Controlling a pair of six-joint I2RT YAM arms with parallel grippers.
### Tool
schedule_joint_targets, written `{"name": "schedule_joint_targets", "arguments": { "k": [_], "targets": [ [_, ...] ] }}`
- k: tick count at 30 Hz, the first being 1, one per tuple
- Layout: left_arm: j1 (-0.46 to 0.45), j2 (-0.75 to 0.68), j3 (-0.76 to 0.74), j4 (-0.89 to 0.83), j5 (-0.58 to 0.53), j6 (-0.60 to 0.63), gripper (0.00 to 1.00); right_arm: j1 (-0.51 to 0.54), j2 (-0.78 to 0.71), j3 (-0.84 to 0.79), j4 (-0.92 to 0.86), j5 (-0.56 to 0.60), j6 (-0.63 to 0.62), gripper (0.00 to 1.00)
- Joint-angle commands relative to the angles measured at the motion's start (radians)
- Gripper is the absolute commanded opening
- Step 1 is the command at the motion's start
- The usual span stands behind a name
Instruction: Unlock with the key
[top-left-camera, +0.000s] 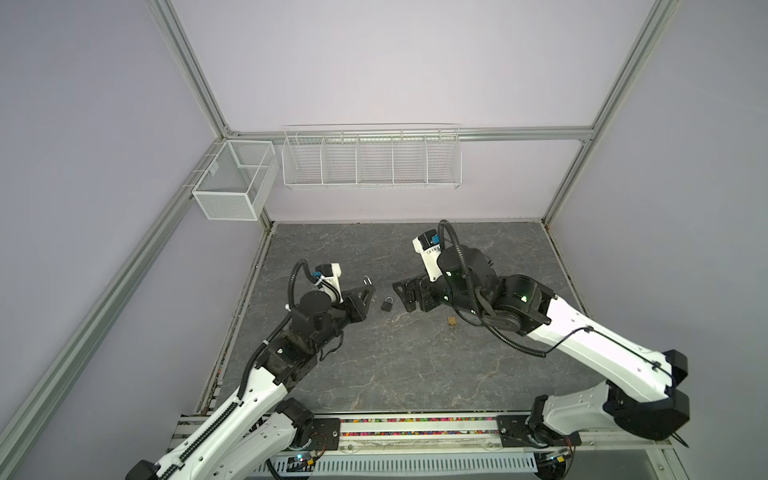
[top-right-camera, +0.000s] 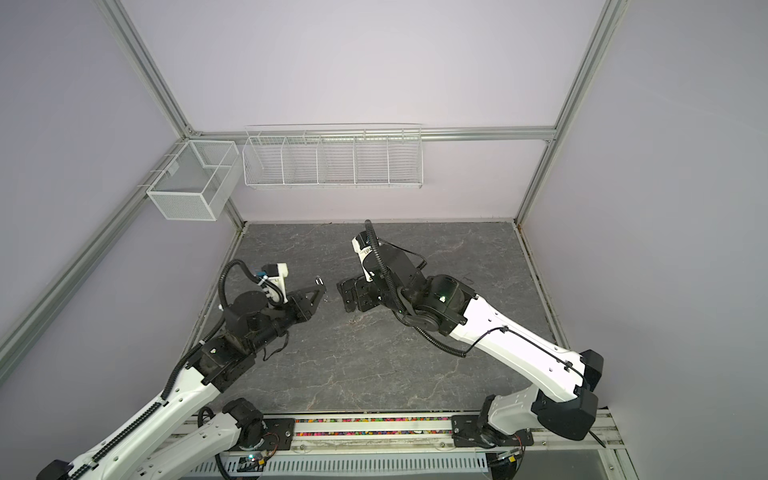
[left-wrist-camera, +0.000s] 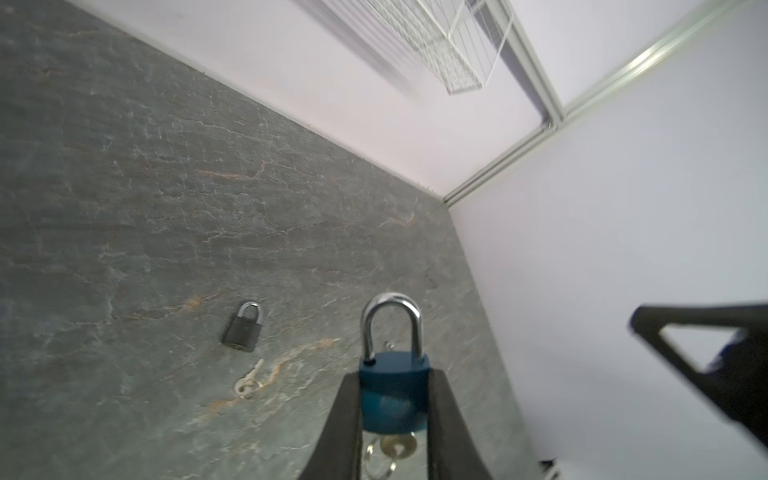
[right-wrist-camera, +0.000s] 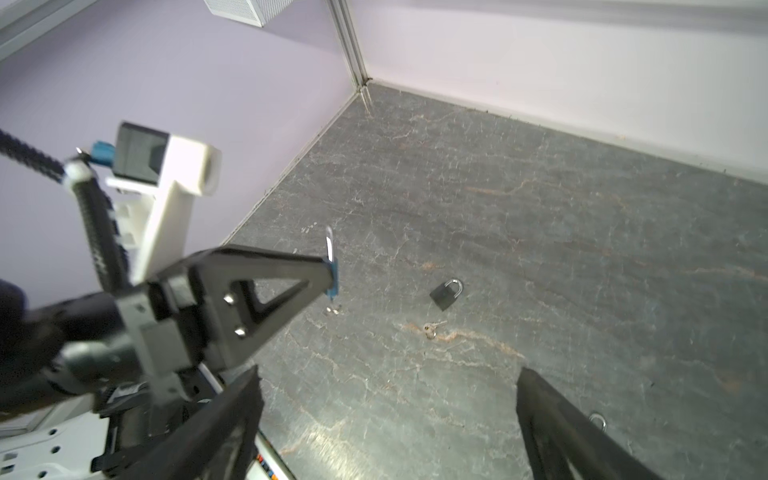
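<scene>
Left hand (left-wrist-camera: 392, 374) pinches blue padlock (left-wrist-camera: 394, 395) by its body, held above the table (top-left-camera: 415, 365). The shackle pokes out past the fingertips. Key (left-wrist-camera: 400, 446) sits in the padlock's underside, between the fingers on the wrist side, with a ring hanging off it. Right hand (right-wrist-camera: 388, 370) is spread wide and holds nothing. It faces the left hand, near but clear of the padlock. Black padlock (left-wrist-camera: 243, 328) lies flat on the table with loose key (left-wrist-camera: 249, 380) just beside it, not touching. Brass padlock (top-left-camera: 451, 321) lies under the right arm.
</scene>
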Motion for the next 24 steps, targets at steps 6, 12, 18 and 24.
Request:
{"name": "schedule_joint_targets", "arguments": {
  "k": [6, 12, 18, 24],
  "targets": [
    [-0.185, 0.028, -0.192, 0.469, -0.157, 0.371, 0.00, -0.012, 0.139, 0.135, -0.267, 0.063, 0.050, 1.00],
    [-0.218, 0.083, -0.261, 0.649, -0.189, 0.479, 0.00, -0.017, 0.264, 0.240, -0.336, 0.127, 0.097, 0.99],
    [-0.247, 0.118, -0.273, 0.731, -0.205, 0.523, 0.00, -0.018, 0.372, 0.343, -0.388, 0.182, 0.134, 0.99],
    [-0.259, 0.108, -0.290, 0.742, -0.219, 0.542, 0.00, -0.021, 0.471, 0.427, -0.481, 0.277, 0.133, 0.98]
  ]
}}
